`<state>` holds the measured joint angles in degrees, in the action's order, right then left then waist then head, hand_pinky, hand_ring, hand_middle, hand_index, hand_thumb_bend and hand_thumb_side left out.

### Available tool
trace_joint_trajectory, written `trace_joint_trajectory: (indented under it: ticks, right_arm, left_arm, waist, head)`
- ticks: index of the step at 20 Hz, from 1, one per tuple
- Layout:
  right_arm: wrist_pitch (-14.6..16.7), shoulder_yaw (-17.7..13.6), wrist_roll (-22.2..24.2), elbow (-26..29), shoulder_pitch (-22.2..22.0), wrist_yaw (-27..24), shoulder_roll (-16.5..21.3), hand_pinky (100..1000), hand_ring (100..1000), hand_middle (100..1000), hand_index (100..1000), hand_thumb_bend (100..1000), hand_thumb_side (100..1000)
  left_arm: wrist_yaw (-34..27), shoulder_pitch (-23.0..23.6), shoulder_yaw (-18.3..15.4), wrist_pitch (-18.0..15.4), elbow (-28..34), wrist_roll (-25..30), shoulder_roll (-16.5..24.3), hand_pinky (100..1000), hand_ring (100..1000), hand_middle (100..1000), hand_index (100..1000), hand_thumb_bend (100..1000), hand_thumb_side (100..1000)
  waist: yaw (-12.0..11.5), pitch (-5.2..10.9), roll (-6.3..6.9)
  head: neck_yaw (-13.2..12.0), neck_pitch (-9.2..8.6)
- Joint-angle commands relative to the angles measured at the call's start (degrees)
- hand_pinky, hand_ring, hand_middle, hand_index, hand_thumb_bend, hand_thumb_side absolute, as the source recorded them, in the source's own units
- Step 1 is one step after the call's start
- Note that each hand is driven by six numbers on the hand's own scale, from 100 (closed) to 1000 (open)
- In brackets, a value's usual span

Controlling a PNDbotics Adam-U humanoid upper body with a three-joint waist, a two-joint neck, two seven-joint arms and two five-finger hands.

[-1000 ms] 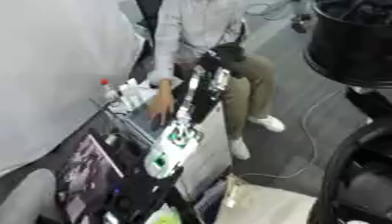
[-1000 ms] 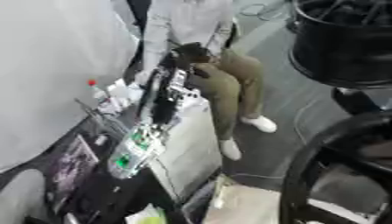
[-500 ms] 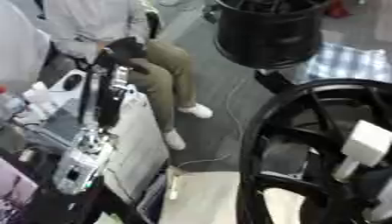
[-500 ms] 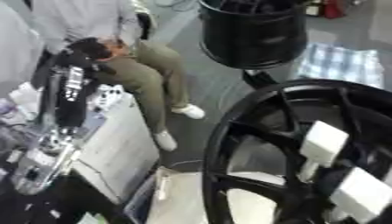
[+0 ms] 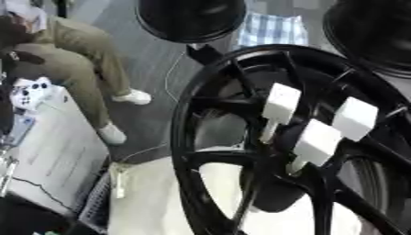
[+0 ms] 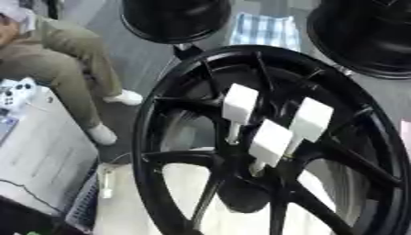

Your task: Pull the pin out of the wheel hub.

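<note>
A large black spoked wheel (image 6: 173, 137) stands on a pale surface and fills the right half of both eye views. Three white pins with square block heads stick out of its hub: one at the upper left (image 6: 239, 103), one at the upper right (image 6: 310, 119), one lower in the middle (image 6: 270, 142). Their thin white stems run down into the dark hub (image 6: 257, 183). Of my hands, only the edge of the left one shows, at the left edge of the left eye view.
Two more black wheels lie on the grey floor behind, one at top centre (image 5: 192, 18) and one at top right (image 5: 373, 32). A checked cloth (image 5: 273, 30) lies between them. A white table (image 5: 48, 151) with a controller (image 5: 28, 92) stands at the left.
The whole picture has swung from the left bench and seated person round to the wheel, so the camera has moved. The wheel with its pins now fills the view.
</note>
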<state>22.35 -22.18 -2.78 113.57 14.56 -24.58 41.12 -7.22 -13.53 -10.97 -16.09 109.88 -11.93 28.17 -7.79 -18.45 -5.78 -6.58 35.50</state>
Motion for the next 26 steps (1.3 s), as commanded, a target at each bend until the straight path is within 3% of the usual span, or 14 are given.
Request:
trace_joint_trajectory:
  ticks: [1,8,13,17,20,26]
  right_arm:
    - [-0.3,-0.3,0.1,1.0,0.3,1.6,2.8,784,654,588,765,100,100]
    - [1.6,2.0,4.2,-0.4,1.2,12.6,9.8,801,690,612,788,241,100]
    - [7.9,5.6,7.7,-4.2,3.4,22.5,18.7,830,756,668,813,419,111]
    - [14.8,10.2,9.5,-8.5,6.6,29.8,26.4,848,804,723,831,448,352]
    - [18.5,14.7,11.3,-11.2,9.6,34.9,29.2,849,816,738,834,453,405]
    - [22.4,23.1,15.7,-13.7,16.8,39.8,30.1,846,823,748,833,457,463]
  left_arm:
    - [0.3,-0.2,-0.6,0.1,1.0,0.0,1.4,538,704,650,776,100,690]
    - [0.3,-0.4,-0.4,0.1,0.9,0.1,1.7,539,705,650,776,100,688]
    - [0.4,-0.4,-0.3,0.0,0.8,0.3,2.1,539,706,650,776,100,687]
    - [0.4,-0.4,0.0,0.0,0.7,0.5,2.4,539,706,650,777,100,686]
    - [0.3,-0.6,0.4,0.0,0.6,0.8,2.6,538,706,650,776,100,685]
    - [0.2,-0.5,0.7,0.0,0.4,1.2,2.9,537,707,650,776,100,684]
  waist:
    - [0.1,0.93,0.21]
    - [0.0,0.88,0.1]
    - [-0.2,1.04,-0.09]
    - [-0.3,1.35,-0.29]
    - [-0.5,1.62,-0.42]
    - [-0.5,2.16,-0.55]
  head:
    - [1.8,0.98]
    - [3.8,2.01]
    - [6.5,3.81]
    - [8.4,4.93]
    - [9.9,5.55]
    - [11.8,6.56]
